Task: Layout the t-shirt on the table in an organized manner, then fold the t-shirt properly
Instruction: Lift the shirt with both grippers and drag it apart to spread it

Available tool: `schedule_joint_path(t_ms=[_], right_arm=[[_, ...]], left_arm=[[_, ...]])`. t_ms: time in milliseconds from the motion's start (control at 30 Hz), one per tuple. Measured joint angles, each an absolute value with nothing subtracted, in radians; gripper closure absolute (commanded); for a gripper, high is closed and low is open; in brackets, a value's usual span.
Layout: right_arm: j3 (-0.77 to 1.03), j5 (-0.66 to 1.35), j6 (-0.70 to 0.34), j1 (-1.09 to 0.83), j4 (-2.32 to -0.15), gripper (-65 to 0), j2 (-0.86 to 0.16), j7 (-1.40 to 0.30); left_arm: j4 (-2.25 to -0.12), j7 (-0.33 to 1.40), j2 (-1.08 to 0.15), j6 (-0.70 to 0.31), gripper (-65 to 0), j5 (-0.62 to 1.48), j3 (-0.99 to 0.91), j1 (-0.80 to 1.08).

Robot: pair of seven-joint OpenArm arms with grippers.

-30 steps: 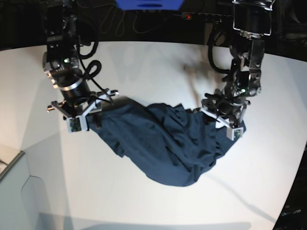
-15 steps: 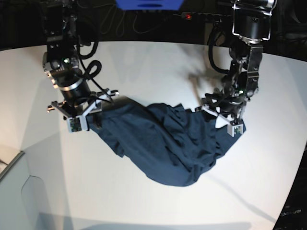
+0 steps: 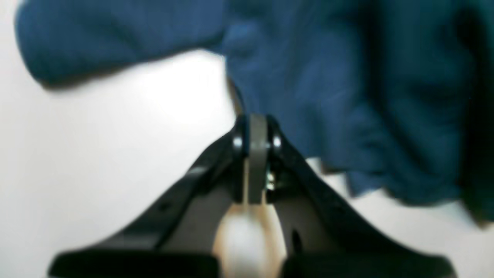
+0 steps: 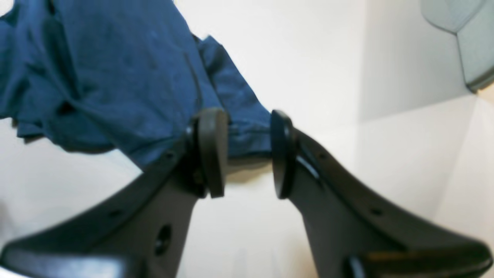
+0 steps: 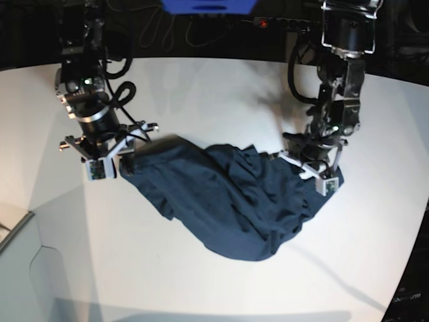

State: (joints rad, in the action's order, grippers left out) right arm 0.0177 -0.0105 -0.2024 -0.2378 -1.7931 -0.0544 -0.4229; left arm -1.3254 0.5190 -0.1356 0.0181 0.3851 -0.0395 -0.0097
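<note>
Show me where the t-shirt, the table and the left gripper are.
t-shirt (image 5: 228,201): base view, middle of the crumpled cloth.
table (image 5: 201,94): base view, bare white top behind the shirt.
left gripper (image 3: 256,127): left wrist view, tips of the closed jaws.

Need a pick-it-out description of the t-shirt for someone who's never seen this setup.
Start from the white table filling the base view. Between the two arms near its middle lies a crumpled heap, the t-shirt. It is the only cloth and only dark navy thing on the white top.

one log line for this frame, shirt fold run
shirt: bunched on table | left gripper: shut on shirt edge | right gripper: jaws open above shirt edge
</note>
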Motion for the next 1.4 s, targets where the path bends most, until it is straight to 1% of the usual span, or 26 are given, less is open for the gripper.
schedule_joint_path(t_ms=[67, 133, 200, 300, 400, 467, 533, 667, 900, 967, 1067, 1133, 1233, 1400], right_arm=[[0.017, -0.011, -0.203, -0.252, -1.795, -19.7, -0.055, -0.421], [0.017, -0.013, -0.205, -0.262, -1.793, -19.7, -0.052, -0.436], [0.017, -0.014, -0.206, -0.257, -1.793, -19.7, -0.055, -0.427], [0.025, -0.013, -0.206, -0.26, -1.795, -19.7, -0.054, -0.418], [0.051, -0.013, -0.21, -0.278, -1.799, -19.7, -0.052, -0.432], [0.064, -0.014, -0.21, -0.274, -1.799, -19.7, -0.054, -0.423], [0.074, -0.014, -0.21, -0.266, -1.799, -19.7, -0.053, -0.42], [0.076, -0.014, -0.21, -0.26, -1.79, -20.0, -0.061, -0.419], [0.072, -0.013, -0.21, -0.126, -1.615, -20.3, -0.068, -0.421], [0.072, -0.011, -0.21, -0.113, -1.578, -22.9, -0.068, -0.423], [0.071, -0.011, -0.21, -0.091, -1.524, -31.9, -0.061, -0.428], [0.043, -0.015, -0.21, -0.057, -1.474, -35.7, -0.064, -0.426], [-0.017, -0.007, -0.211, 0.006, -1.399, -36.6, -0.066, -0.424], [-0.022, -0.011, -0.213, 0.135, -1.247, -36.6, -0.064, -0.422]], left_arm=[[-1.481, 0.517, -0.135, 0.023, 0.0, 0.395, -0.04, 0.047], [-1.644, 0.514, -0.136, 0.084, 0.0, 0.4, -0.04, 0.124], [-1.774, 0.521, -0.14, 0.121, 0.0, 0.392, -0.041, 0.2], [-1.91, 0.52, -0.147, 0.113, 0.0, 0.398, -0.043, 0.307], [-1.975, 0.516, -0.145, 0.112, 0.0, 0.395, -0.043, 0.401], [-1.979, 0.512, -0.144, 0.113, 0.0, 0.394, -0.046, 0.455], [-1.973, 0.524, -0.135, 0.109, 0.0, 0.404, -0.089, 0.501], [-1.963, 0.516, -0.136, 0.111, 0.0, 0.396, -0.18, 0.535], [-1.963, 0.519, -0.144, 0.109, 0.0, 0.399, -0.262, 0.53], [-1.963, 0.521, -0.144, 0.109, 0.0, 0.4, -0.266, 0.529], [-1.963, 0.52, -0.141, 0.109, 0.0, 0.4, -0.264, 0.529], [-1.963, 0.52, -0.138, 0.109, 0.0, 0.4, -0.262, 0.529], [-1.953, 0.52, -0.135, 0.109, 0.0, 0.4, -0.26, 0.529], [-1.93, 0.52, -0.138, 0.109, 0.0, 0.399, -0.263, 0.529]])
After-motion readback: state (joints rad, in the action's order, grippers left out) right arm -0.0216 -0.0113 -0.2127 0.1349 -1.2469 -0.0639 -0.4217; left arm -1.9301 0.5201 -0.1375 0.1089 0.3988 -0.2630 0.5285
